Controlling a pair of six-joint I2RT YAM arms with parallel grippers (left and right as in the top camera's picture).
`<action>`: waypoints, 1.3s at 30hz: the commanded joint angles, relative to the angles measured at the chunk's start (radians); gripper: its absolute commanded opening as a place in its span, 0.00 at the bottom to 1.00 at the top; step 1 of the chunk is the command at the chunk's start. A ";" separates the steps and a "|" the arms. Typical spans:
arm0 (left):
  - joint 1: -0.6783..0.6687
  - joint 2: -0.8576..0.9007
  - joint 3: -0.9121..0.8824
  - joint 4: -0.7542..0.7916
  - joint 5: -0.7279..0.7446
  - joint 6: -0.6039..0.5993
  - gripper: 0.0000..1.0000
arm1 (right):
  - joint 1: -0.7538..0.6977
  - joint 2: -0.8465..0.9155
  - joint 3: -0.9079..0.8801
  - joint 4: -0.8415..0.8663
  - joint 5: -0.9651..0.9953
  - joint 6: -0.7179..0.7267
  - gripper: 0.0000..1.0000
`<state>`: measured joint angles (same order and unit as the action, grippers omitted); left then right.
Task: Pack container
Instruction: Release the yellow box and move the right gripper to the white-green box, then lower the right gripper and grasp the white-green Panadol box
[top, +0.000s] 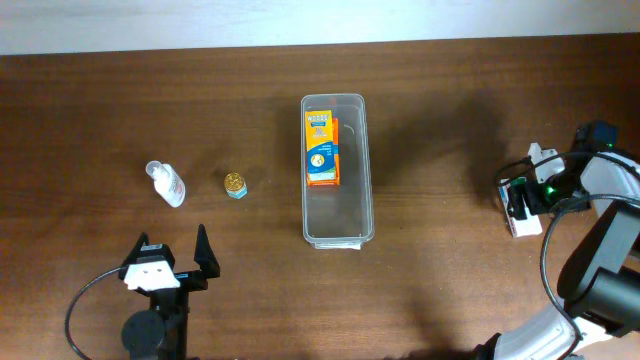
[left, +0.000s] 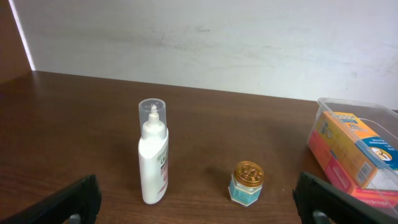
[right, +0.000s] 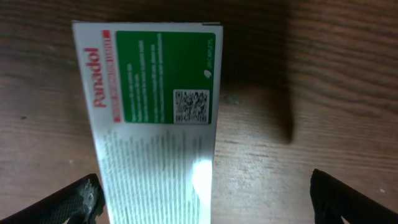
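Observation:
The clear plastic container (top: 338, 170) stands at the table's middle with an orange box (top: 322, 149) in its far half; both show at the right of the left wrist view, the container (left: 373, 112) and the box (left: 354, 149). A white bottle (top: 166, 183) (left: 153, 155) stands left of it, and a small gold-lidded jar (top: 235, 185) (left: 246, 183) sits between them. My left gripper (top: 172, 262) (left: 199, 205) is open and empty near the front edge. My right gripper (top: 522, 198) (right: 205, 196) is open, low over a white and green Panadol box (right: 152, 124) (top: 519, 212), which lies between its fingers by the left one.
A white wall runs behind the table's far edge (left: 205, 43). Dark wood tabletop (top: 450, 260) lies between the container and the right arm.

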<state>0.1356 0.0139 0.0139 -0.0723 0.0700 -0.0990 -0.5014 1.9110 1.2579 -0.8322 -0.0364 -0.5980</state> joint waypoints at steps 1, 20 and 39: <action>-0.004 -0.007 -0.005 -0.004 -0.007 -0.006 0.99 | -0.003 0.031 -0.009 0.007 -0.020 0.049 0.99; -0.004 -0.007 -0.005 -0.004 -0.007 -0.006 0.99 | 0.072 0.044 -0.010 0.050 0.045 0.170 0.99; -0.004 -0.007 -0.005 -0.004 -0.007 -0.006 0.99 | 0.072 0.098 -0.014 0.068 0.049 0.200 0.99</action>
<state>0.1356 0.0139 0.0139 -0.0723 0.0704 -0.0986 -0.4339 1.9659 1.2575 -0.7765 -0.0032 -0.4152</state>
